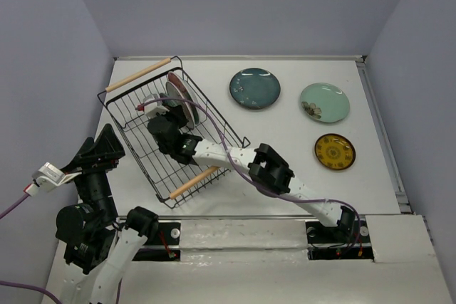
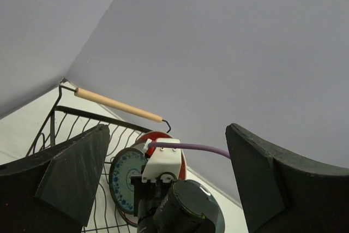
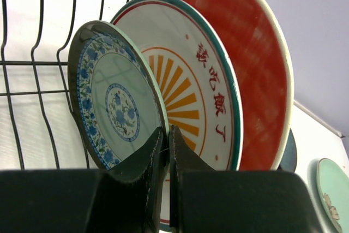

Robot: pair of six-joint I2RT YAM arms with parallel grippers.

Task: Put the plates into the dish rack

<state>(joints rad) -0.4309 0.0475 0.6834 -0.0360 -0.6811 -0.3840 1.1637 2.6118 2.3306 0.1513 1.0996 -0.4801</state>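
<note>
The black wire dish rack (image 1: pixel 135 115) stands at the table's back left. Three plates stand on edge in it: the red one (image 3: pixel 262 69) at the back, the cream-orange one (image 3: pixel 202 91) in the middle, and the small blue-patterned one (image 3: pixel 117 107) in front. My right gripper (image 3: pixel 168 132) reaches into the rack (image 1: pixel 169 113) and is shut on the lower rim of the small patterned plate. The dark teal plate (image 1: pixel 254 88), pale mint plate (image 1: pixel 324 102) and small yellow plate (image 1: pixel 334 152) lie flat on the table. My left gripper (image 1: pixel 100 151) is open and empty, raised left of the rack.
The rack's wooden handles are at its far end (image 1: pixel 137 75) and near end (image 1: pixel 194 182). The right arm (image 1: pixel 271 172) stretches across the near table. Grey walls close in the table at the back and sides. The left wrist view shows the rack (image 2: pixel 71 112) and the right wrist.
</note>
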